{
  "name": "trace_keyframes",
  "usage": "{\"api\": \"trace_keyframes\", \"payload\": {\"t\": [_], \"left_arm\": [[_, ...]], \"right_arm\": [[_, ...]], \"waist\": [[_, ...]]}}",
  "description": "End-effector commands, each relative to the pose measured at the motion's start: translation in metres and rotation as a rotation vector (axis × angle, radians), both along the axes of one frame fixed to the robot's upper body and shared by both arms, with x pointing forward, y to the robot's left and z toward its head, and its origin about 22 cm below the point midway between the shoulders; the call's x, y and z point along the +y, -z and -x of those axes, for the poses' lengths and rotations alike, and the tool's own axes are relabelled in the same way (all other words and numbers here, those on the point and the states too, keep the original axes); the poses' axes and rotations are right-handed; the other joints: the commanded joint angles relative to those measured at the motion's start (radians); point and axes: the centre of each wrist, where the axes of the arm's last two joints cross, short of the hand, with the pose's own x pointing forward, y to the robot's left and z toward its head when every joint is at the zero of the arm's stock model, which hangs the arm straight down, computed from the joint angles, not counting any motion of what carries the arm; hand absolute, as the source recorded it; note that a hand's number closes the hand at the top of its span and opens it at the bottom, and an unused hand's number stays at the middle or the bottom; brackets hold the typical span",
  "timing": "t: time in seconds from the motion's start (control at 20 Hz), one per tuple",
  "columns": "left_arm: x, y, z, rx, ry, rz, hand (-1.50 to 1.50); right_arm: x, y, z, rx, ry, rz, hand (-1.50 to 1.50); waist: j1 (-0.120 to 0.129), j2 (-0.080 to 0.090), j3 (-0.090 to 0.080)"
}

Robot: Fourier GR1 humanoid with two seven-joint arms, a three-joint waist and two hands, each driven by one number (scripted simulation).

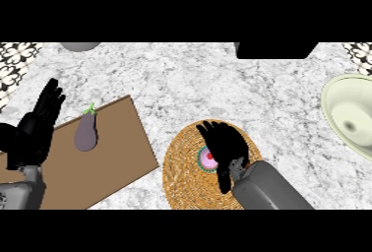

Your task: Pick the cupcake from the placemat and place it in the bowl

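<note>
Cupcake partly hidden under right hand; bowl cut off right.

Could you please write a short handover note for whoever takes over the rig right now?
Right robot hand: over the cupcake on the woven placemat, fingers straight, not yet closed round it.
Left robot hand: open, resting at the left edge, fingers up, beside the brown board that carries an eggplant.
Bowl: at the right edge, nothing visible inside.
Done: the reach to the cupcake.
Left: grasp it, lift it, carry it right, place it in the bowl.
</note>
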Motion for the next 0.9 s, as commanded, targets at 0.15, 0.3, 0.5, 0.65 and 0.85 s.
{"api": "trace_keyframes", "payload": {"t": [0.15,0.3,0.5,0.65,0.85], "left_arm": [[-0.004,-0.005,-0.001,-0.005,0.011,0.005,0.00],[0.005,-0.004,0.002,-0.004,-0.006,0.006,0.00],[-0.002,-0.013,0.002,-0.010,0.009,0.018,0.00],[-0.005,-0.010,0.010,0.001,-0.006,0.011,0.00],[0.012,0.001,0.001,0.022,-0.025,-0.008,0.00]], "right_arm": [[0.005,0.021,-0.009,0.095,-0.010,-0.006,1.50],[0.019,0.026,-0.011,0.080,-0.074,-0.027,1.50],[0.007,0.050,-0.026,0.047,-0.067,-0.085,1.50],[0.017,0.041,-0.022,0.044,-0.079,-0.083,1.50],[-0.038,0.039,-0.004,-0.008,-0.074,-0.080,1.50]], "waist": [[0.001,0.000,0.000],[0.003,0.001,0.000],[0.005,0.002,0.000],[0.003,0.000,0.000],[-0.013,-0.002,0.000]]}}
